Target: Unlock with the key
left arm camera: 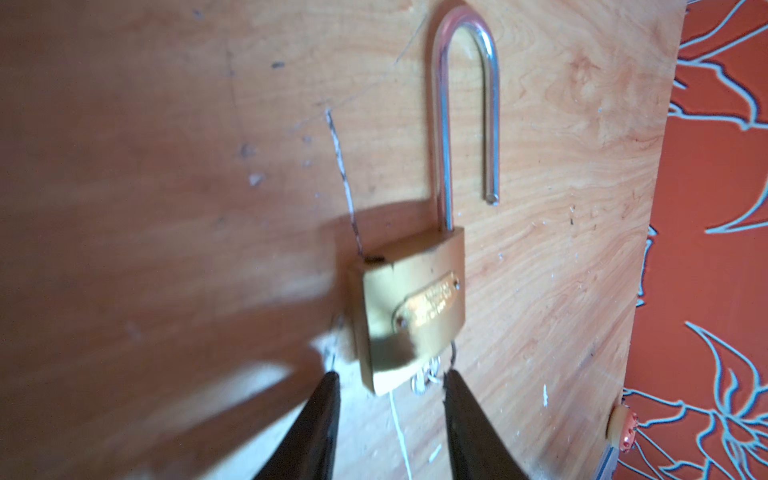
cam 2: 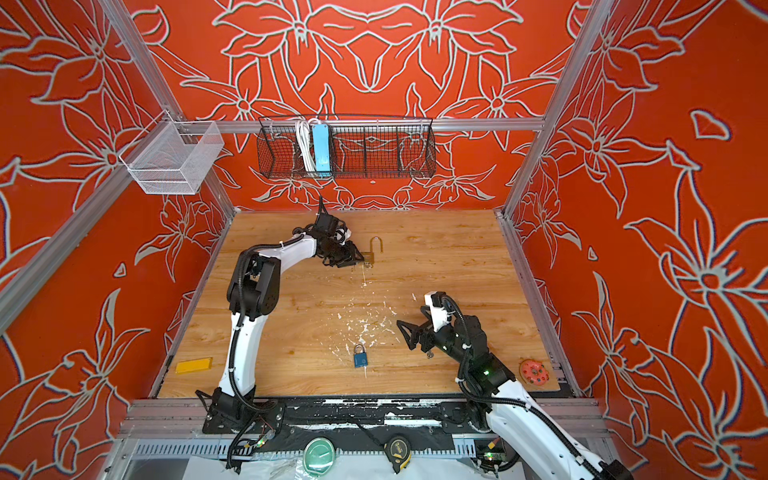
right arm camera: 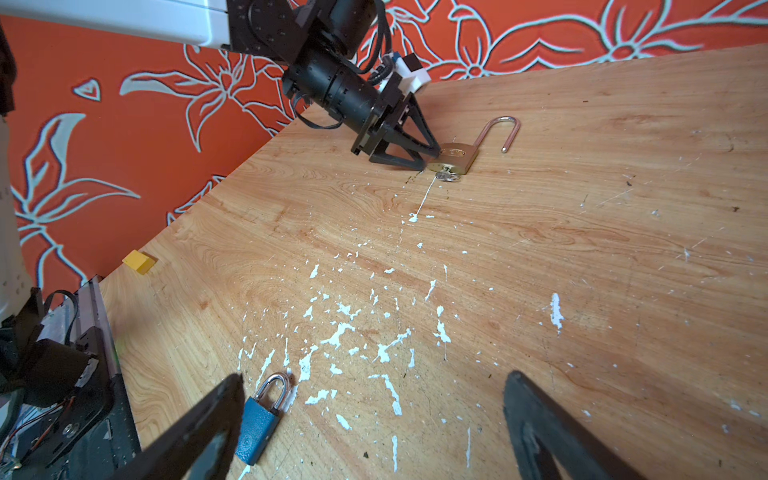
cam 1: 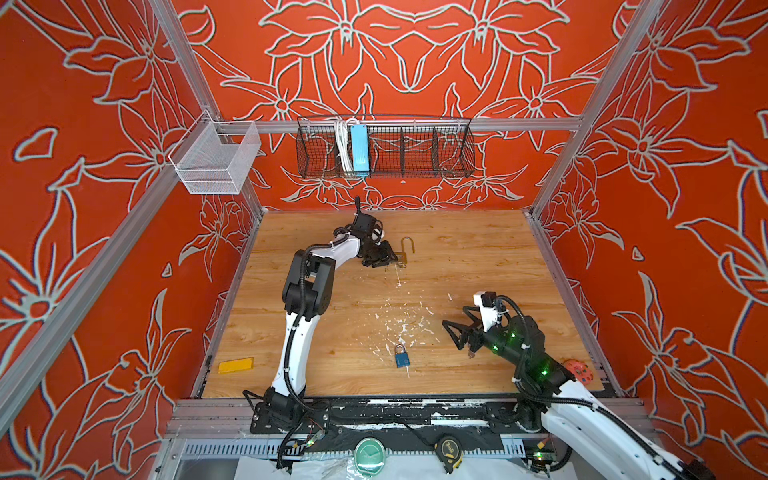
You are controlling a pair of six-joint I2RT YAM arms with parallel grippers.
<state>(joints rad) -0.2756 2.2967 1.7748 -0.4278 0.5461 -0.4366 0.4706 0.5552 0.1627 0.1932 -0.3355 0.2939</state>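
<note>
Two released pincers: right gripper [right arm camera: 374,380] idle; left gripper [left arm camera: 390,378] straddles the opened brass padlock [left arm camera: 415,299]; retreating might snag its six-o'clock key [cam 1: 402,265].

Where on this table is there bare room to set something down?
Bare: the far right stretch of table between the brass padlock and the right rail; also the paint-flecked middle between both padlocks. Crowded: near middle, where blue padlock lies, and near right, where right pincer and red disc cluster.
</note>
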